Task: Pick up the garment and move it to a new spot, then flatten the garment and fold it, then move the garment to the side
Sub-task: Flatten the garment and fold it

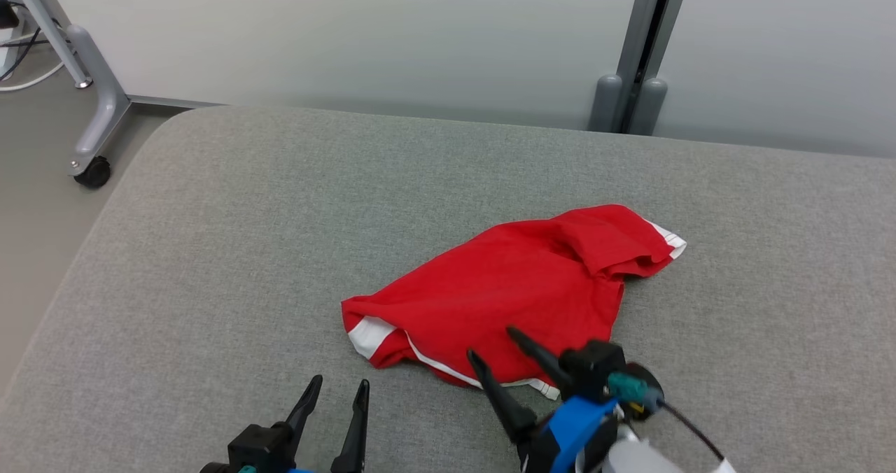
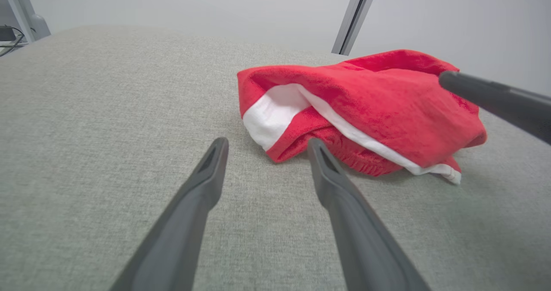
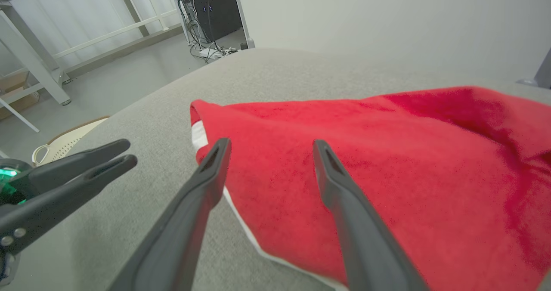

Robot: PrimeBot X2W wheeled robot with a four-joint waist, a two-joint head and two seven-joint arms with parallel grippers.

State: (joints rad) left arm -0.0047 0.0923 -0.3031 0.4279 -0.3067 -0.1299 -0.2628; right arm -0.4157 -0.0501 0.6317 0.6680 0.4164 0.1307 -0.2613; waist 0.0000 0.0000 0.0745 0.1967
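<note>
Red garment (image 1: 511, 291) sits right of middle on the grey cushion (image 1: 210, 249), a loose, half-doubled heap with a flap turned back at its far right end. There's a broad white band (image 1: 365, 334) at the near left corner, and thin white edging runs along the near hem.

It looks light, soft and floppy (a thin knit, I'd guess). Expect it to sag from any pinch point and drag on the cushion's weave, not glide. Nothing here is fragile. The worry is stacked layers: a deep bite could catch two plies and spoil the flattening.

Best holds, to my eye, are the white-band corner for one arm and the near hem further right for the other. Shallow, single-layer pinches there should let it hang open.

Right gripper (image 1: 491, 343) is low over that near hem with its fingers spread wide and nothing between them. The tips are above red cloth, but I can't say whether they touch it. Left gripper (image 1: 340, 381) is also spread and empty, over bare cushion just beside the white-band corner and pointing toward it.

Further out there's a pale wall behind and a wheeled frame leg (image 1: 91, 168) at the far left.
</note>
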